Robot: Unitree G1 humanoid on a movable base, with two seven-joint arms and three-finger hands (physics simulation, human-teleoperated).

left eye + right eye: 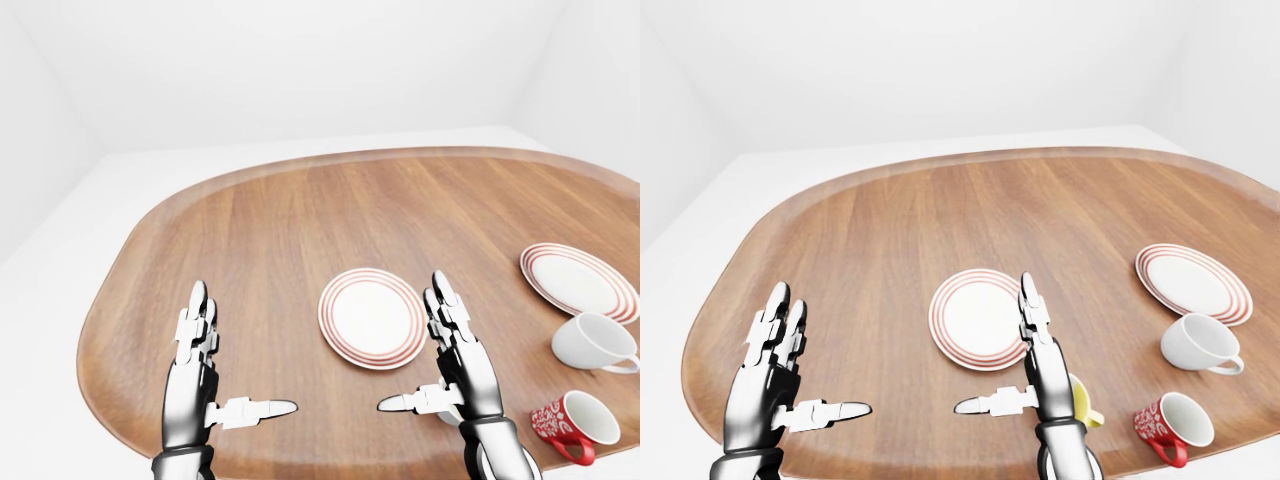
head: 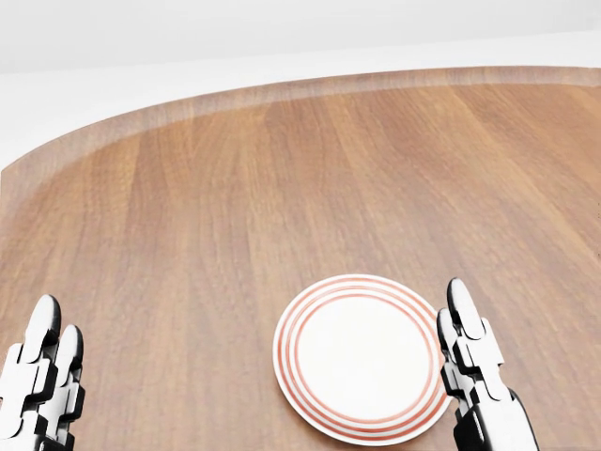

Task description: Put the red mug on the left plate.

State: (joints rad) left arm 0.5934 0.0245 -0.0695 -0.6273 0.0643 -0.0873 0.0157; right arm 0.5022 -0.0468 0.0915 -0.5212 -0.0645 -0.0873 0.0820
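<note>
The red mug, patterned in white, stands upright on the table at the bottom right of the right-eye view. The left plate, white with red rings, sits mid-table. My right hand is open, fingers straight up and thumb out, just right of that plate and well left of the red mug. My left hand is open too, hovering left of the plate and holding nothing. In the head view only the plate and both hands' fingers show.
A second red-ringed plate lies at the right. A white mug stands upright below it. A white mug with a yellow handle sits behind my right hand. The wooden table's rounded edge curves at the left.
</note>
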